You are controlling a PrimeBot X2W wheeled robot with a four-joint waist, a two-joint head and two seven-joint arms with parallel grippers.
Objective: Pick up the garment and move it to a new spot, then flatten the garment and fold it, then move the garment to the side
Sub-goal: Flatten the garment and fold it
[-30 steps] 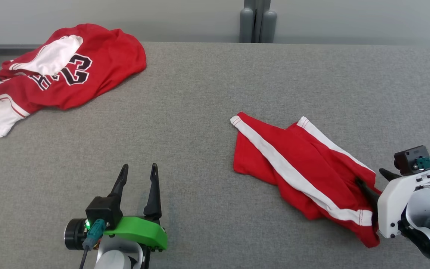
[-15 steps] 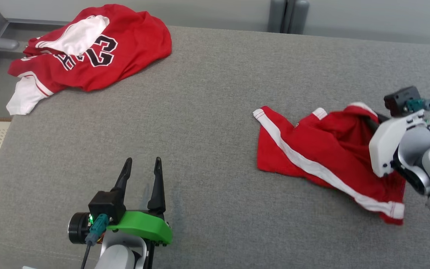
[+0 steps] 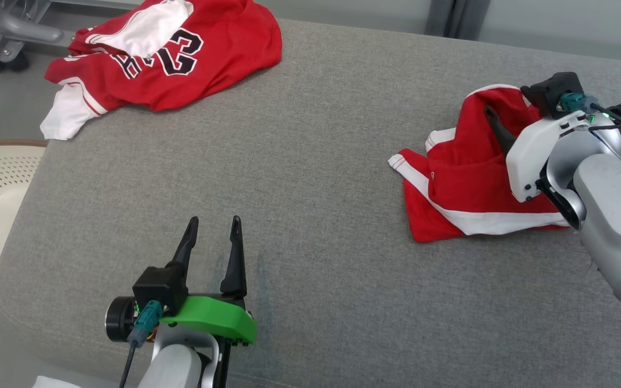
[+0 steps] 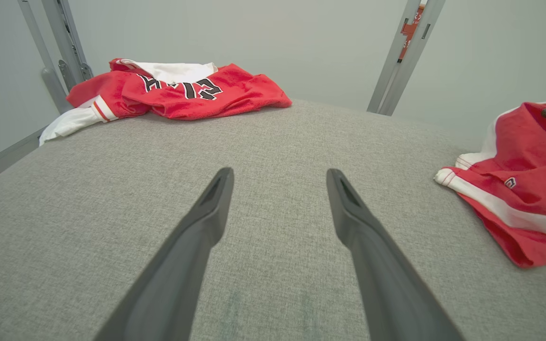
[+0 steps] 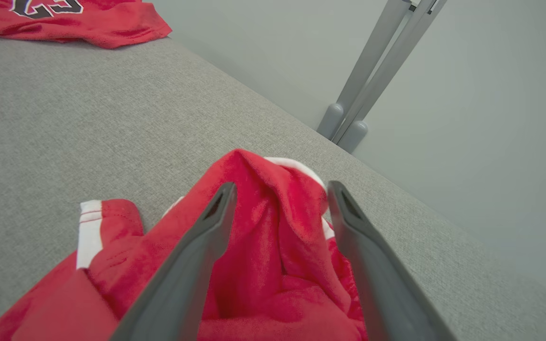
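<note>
Red shorts heaped by the right edge of the worktop, first step in hand

A jersey lies crumpled at the far left corner, cut off at the top of our head view. We judge the move to a new spot under way, with flattening, folding and setting aside all left. Our right gripper stands wide, a raised fold of the shorts between its fingers; our arm hides the shorts' right part. Our left gripper hangs wide and empty near the front edge.
</note>
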